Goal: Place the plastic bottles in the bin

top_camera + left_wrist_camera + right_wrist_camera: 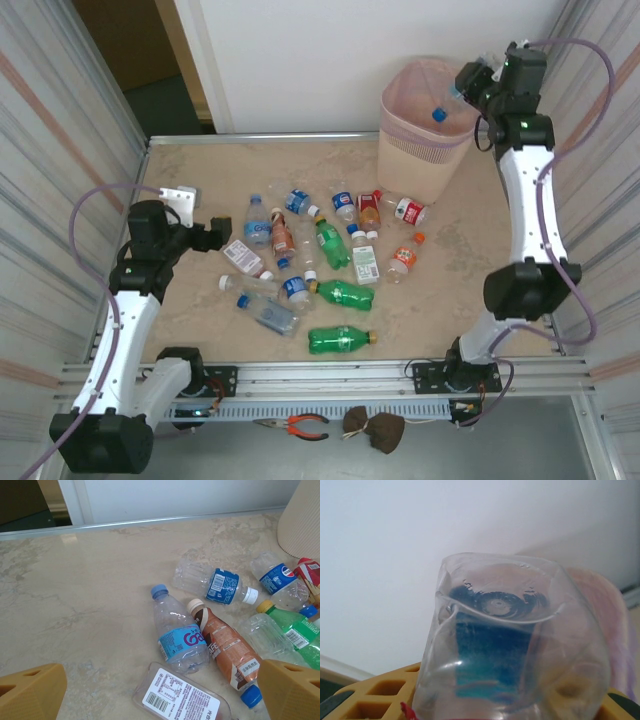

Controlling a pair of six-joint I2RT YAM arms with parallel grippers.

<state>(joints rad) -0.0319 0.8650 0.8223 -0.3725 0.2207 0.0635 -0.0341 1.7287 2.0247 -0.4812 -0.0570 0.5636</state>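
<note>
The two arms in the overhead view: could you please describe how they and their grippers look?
Both the left arm and right arm have white links between chunky black joints, each with a looping lilac cable. The left gripper and right gripper are black; up close, their fingers are orange-yellow plastic with moulded recesses.

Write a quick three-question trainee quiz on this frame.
1. True or false: the left gripper is shut on a green bottle.
2. What does the right gripper hold above the bin? A) clear bottle with blue label B) orange-brown bottle C) pliers
3. Fill in: the bin stands at the far ____ corner of the table.
Key: 1 false, it is open and empty; 2 A; 3 right.
</note>
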